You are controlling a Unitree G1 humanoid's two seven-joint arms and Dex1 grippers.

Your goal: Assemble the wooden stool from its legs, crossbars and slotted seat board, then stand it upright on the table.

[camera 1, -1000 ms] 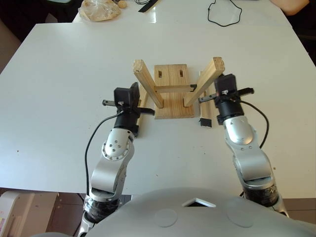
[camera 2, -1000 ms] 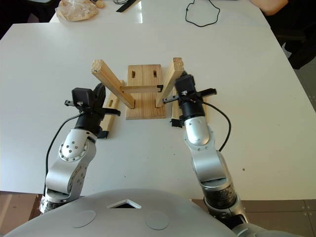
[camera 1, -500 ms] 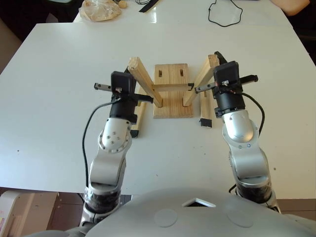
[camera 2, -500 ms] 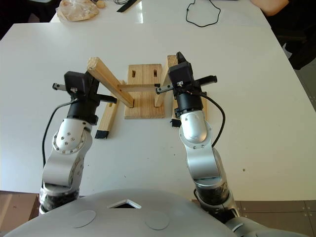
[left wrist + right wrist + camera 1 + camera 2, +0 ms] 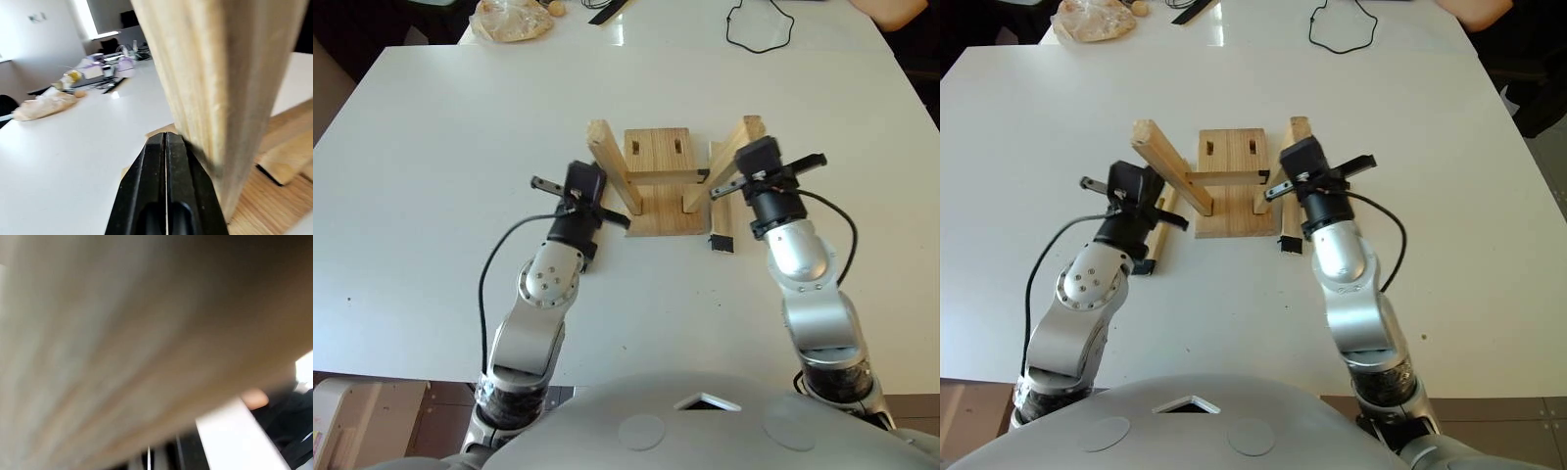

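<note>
Left eye view is showing the slotted seat board (image 5: 656, 217) lying flat on the desk (image 5: 460, 147), two legs rising from it with a crossbar (image 5: 666, 177) joining them. The left gripper (image 5: 617, 219), fingers pressed together and holding nothing, is sitting beside the left leg (image 5: 612, 166). The right gripper (image 5: 754, 155) is sitting against the right leg (image 5: 744, 132); it is shut and not gripping the leg.

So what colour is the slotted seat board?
Seat board: light honey-brown wood grain, clearest in left eye view.

This is looking like a lab or office workroom: a large glossy white table (image 5: 431, 147) is carrying a loose black cable (image 5: 727, 31) and a crumpled clear plastic bag (image 5: 512, 20), and cluttered desktop items (image 5: 105, 66) are sitting before plain white walls (image 5: 29, 44).
</note>
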